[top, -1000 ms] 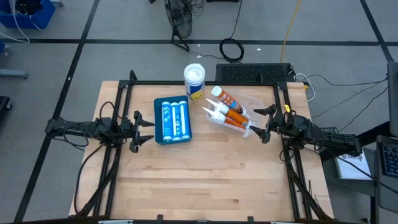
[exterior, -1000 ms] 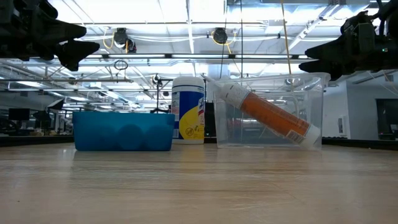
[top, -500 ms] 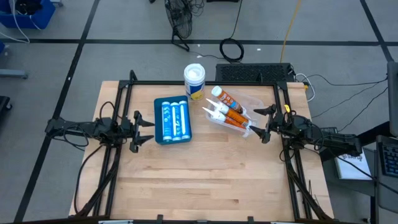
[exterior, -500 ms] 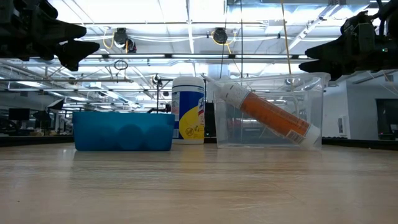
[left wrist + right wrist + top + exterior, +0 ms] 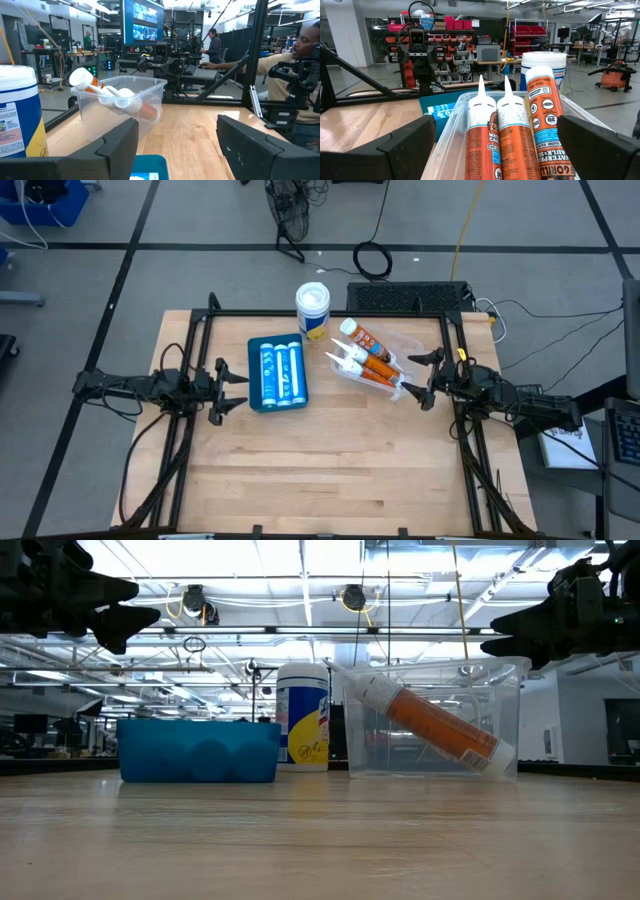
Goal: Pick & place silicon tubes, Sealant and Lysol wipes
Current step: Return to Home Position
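Note:
The Lysol wipes canister [image 5: 313, 310] stands upright on its base at the table's far side, white lid up. Nearer, a blue tray [image 5: 254, 375] holds three blue-and-white tubes [image 5: 281, 372] lying side by side. To its right a clear plastic tub [image 5: 398, 348] holds three orange sealant tubes [image 5: 368, 360], leaning with their white nozzles up on the tub's wall [image 5: 507, 117]. My left gripper [image 5: 240, 388] hovers open, left of the blue tray. My right gripper [image 5: 408, 374] hovers open at the tub's right side. Both are above the table [image 5: 110, 610] [image 5: 520, 635] and touch nothing.
A black frame [image 5: 330, 314] runs along the table's left, far and right sides. The wooden tabletop [image 5: 330, 470] stretches toward the near edge. People show at desks beyond the table in the left wrist view [image 5: 212, 42].

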Motion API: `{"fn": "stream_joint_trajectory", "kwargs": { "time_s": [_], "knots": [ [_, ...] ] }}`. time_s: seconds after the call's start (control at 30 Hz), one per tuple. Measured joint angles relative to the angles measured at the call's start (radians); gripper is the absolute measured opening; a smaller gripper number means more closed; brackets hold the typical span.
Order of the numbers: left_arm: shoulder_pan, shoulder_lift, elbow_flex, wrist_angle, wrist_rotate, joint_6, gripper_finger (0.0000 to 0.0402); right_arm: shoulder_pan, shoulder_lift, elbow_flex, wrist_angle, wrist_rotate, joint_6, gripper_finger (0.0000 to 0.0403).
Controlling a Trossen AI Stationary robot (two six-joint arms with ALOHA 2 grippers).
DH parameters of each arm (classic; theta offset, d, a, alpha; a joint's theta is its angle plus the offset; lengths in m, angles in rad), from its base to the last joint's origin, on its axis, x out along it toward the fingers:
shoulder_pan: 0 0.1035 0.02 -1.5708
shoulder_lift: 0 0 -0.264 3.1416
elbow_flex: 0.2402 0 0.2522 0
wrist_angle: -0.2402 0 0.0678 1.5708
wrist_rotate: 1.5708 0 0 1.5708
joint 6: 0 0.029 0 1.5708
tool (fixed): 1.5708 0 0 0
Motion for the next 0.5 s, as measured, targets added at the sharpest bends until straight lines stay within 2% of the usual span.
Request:
{"fn": "stream_joint_trajectory", "kwargs": {
  "time_s": [0.2,0.5],
  "knots": [
    [0.0,0.0,0.0,0.0,0.0,0.0,0.0257,0.0,0.0,0.0,0.0,0.0,0.0,0.0391],
    [0.0,0.0,0.0,0.0,0.0,0.0,0.027,0.0,0.0,0.0,0.0,0.0,0.0,0.0391]
  ]
}}
